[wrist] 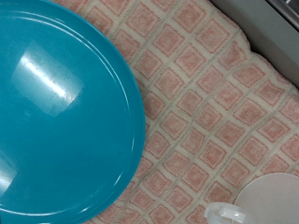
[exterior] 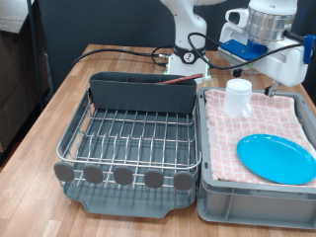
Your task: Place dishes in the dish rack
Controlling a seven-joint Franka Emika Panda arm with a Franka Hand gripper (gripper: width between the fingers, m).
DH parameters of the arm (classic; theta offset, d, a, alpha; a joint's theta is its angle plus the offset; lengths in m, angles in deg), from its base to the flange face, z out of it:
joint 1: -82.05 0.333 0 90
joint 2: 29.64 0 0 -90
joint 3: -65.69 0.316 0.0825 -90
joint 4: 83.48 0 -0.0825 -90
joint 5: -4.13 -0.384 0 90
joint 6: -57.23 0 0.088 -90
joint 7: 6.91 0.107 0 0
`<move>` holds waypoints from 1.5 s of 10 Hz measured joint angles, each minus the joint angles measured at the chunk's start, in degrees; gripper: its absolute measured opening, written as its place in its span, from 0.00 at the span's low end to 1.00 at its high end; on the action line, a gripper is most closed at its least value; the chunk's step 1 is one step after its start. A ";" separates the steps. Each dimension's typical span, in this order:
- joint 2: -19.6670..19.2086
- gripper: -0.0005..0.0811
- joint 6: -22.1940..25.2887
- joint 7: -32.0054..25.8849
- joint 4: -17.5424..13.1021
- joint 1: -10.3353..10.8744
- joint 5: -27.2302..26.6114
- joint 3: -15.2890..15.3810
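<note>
The light-blue plate (exterior: 276,158) lies flat on the pink-checked cloth in the grey crate (exterior: 252,202), and it fills much of the wrist view (wrist: 65,103). The white mug (exterior: 237,96) stands upside down on the cloth at the crate's far end; its base and handle show in the wrist view (wrist: 271,201). A dark reddish-brown spoon (exterior: 180,81) rests in the grey cutlery bin (exterior: 138,91) at the back of the dish rack (exterior: 133,138). The gripper (exterior: 288,67) hangs above the crate's far right corner, apart from all dishes. No fingers show in the wrist view.
The rack's wire grid holds no plate or mug. Round grey discs (exterior: 123,176) line its front edge. Black cables (exterior: 128,51) lie on the wooden table behind the rack. The robot base (exterior: 186,25) stands at the exterior view's top.
</note>
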 joint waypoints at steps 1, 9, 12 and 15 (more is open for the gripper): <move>0.00 0.99 -4.24 -2.26 0.73 0.00 -1.05 0.00; -3.45 0.99 -28.68 -20.71 9.85 0.02 -19.04 1.80; -6.03 0.99 -32.70 -24.00 10.93 -0.01 -22.55 2.55; -8.50 0.99 -35.16 -25.70 11.01 -0.10 -24.39 2.89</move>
